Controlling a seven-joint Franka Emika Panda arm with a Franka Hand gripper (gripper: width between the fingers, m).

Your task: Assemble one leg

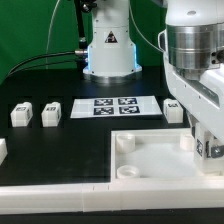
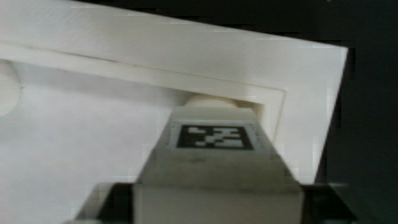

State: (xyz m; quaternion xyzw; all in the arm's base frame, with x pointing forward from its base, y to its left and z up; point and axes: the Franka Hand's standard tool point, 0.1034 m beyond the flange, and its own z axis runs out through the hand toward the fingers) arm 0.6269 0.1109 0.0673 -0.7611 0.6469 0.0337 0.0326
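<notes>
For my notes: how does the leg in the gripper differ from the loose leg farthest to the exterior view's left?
The leg in the gripper is between the opening fingers, its end at a corner socket of the panel; the loose leg lies free on the table, away from the panel. Both are small white posts with marker tags.

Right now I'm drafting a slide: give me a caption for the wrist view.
Gripper opening around the tagged white leg at a corner of the square panel.
</notes>
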